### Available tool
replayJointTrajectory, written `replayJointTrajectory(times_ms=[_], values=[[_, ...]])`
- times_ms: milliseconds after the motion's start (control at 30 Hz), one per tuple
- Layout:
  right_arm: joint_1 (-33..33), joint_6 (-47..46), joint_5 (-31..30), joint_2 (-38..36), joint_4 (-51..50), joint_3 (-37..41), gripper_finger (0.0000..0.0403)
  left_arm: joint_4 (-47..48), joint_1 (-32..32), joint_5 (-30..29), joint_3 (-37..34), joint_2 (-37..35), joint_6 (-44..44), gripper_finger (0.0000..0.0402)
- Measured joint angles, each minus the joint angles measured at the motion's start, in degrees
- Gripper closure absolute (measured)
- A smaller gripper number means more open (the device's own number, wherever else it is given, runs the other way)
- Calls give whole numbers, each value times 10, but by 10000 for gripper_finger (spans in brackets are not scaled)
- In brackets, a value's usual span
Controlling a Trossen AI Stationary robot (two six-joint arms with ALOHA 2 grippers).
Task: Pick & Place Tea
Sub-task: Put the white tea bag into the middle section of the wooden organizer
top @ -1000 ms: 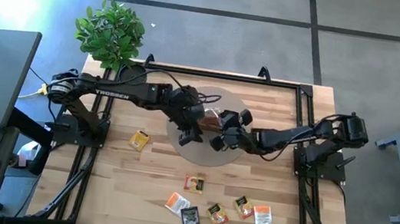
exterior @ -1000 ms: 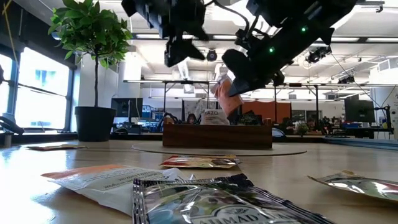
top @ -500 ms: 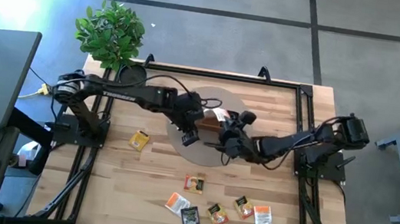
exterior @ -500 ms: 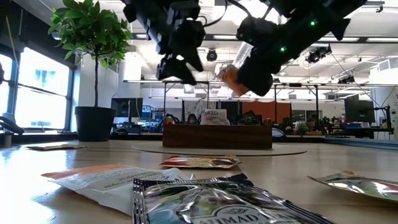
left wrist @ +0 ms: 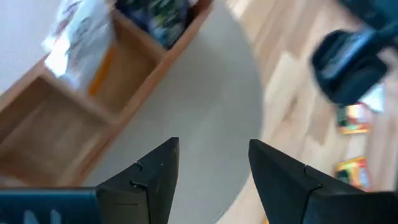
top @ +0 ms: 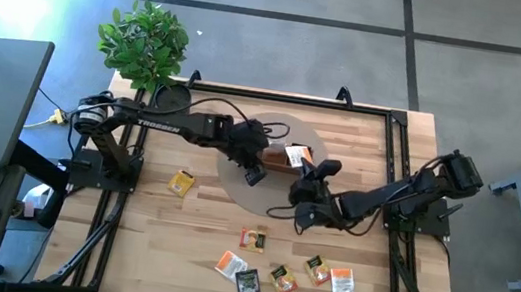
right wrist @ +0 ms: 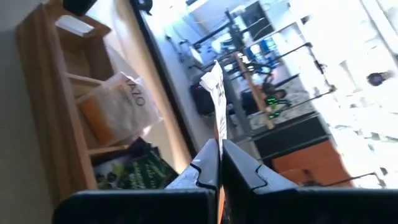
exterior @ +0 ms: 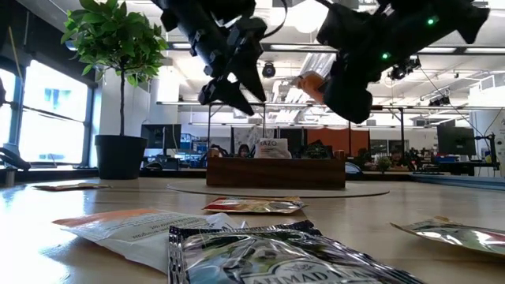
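Observation:
A white-and-orange tea packet (top: pixel 296 156) hangs above the wooden tray (top: pixel 276 162), with my right gripper (top: pixel 308 165) shut on it. The tray stands on a round grey mat (top: pixel 259 194). Its compartments hold a white-and-orange packet (right wrist: pixel 121 102) and a dark green packet (right wrist: pixel 127 171). My left gripper (top: pixel 255 174) hovers open over the mat at the tray's near-left side, with nothing between its fingers (left wrist: pixel 155 171). Several more tea packets (top: pixel 281 279) lie flat near the table's front edge, and a yellow one (top: pixel 181 182) lies at the left. My right gripper pinches the white-and-orange packet between its two fingers by one edge (right wrist: pixel 217 134). The packet shows edge-on and sticks out past the fingertips (right wrist: pixel 208 163). The fingers come about level from the table's right side. The packet (exterior: pixel 311 81) is lifted clear, above the tray.
A potted plant (top: pixel 145 42) stands at the table's far left corner. Black frame rails (top: pixel 398 134) run along the table's far and side edges. The loose packets (top: pixel 253 238) lie on bare wood between the mat and the front edge.
My right gripper has rolled about its own line and swung a little toward the table's right edge, carrying the packet, which has risen and turned with it. My left gripper has sunk slightly toward the mat and rolled, staying open.

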State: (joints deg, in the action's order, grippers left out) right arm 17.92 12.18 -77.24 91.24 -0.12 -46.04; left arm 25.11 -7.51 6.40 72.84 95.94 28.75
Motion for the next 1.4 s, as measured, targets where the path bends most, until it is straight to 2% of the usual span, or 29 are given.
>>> replayJointTrajectory(times_ms=[133, 267, 367, 467, 600, 833, 1000, 1100, 1400], values=[[11, 10, -26, 0, -11, 0, 398, -56, 0, 17, 0, 0, -12, 209], [13, 32, -42, 0, -15, 0, 399, -110, -1, 21, 0, 16, 44, 209], [17, 38, -91, 0, -24, 0, 397, -128, -6, 60, -1, 26, 65, 209], [17, 61, -126, 0, -30, 0, 400, -178, -5, 63, 1, 32, 75, 209], [18, 72, -118, 0, -46, 0, 397, -232, -5, 61, 0, 34, 76, 209], [26, 70, -98, 0, -64, 0, 400, -339, -5, 17, 0, 33, 79, 209], [25, 69, -126, 0, -56, 0, 398, -354, -13, 15, 0, 41, 113, 209], [24, 65, -127, 0, -54, 0, 400, -338, -16, 17, -1, 53, 123, 209], [23, 59, -122, 0, -44, 0, 400, -390, -16, 3, 0, 56, 119, 209]])
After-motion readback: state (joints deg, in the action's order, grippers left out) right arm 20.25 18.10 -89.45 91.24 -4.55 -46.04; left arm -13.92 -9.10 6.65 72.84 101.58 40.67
